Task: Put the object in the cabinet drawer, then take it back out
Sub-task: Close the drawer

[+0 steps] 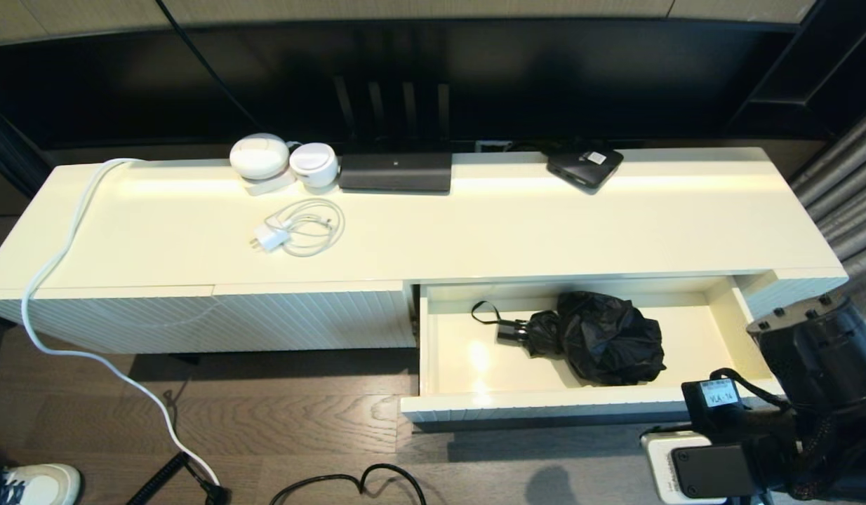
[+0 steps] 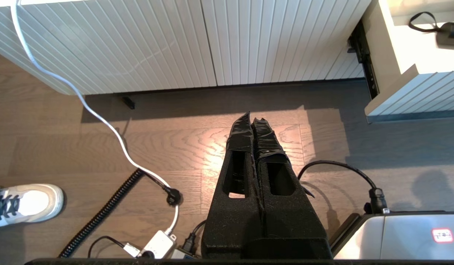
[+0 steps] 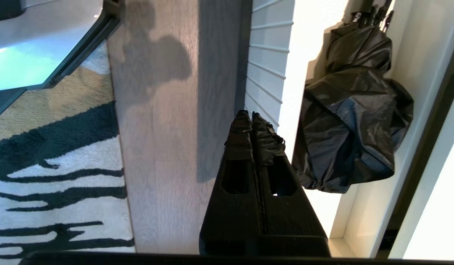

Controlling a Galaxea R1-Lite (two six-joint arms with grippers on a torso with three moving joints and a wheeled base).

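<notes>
Two grippers: both empty, neither touching the task's thing.
Left gripper [image 2: 252,121]: fingers pressed together on nothing, hanging over the wooden floor [image 2: 175,147] in front of the fluted handleless panel [image 1: 264,312]; judged idle.
Drawer [image 1: 587,405]: pulled out, interior exposed, right of that panel.
Umbrella handle [image 1: 511,331]: short, rigid, at the left end of the umbrella, wrist loop [image 1: 483,313] trailing toward the drawer's left wall.
Umbrella [image 1: 605,337]: lies on the drawer floor, right of centre, canopy loose and bunched.
Handling: judged light; fabric soft, slick, liable to slide or bunch under the pads; ribs inside could bend if squeezed hard.
Hold point: the handle, or the firm stem just beside it, is the safer grasp; a fabric pinch risks slipping.
Right gripper [image 3: 253,117]: fingers shut together, empty, over the floor just in front of the drawer.
</notes>
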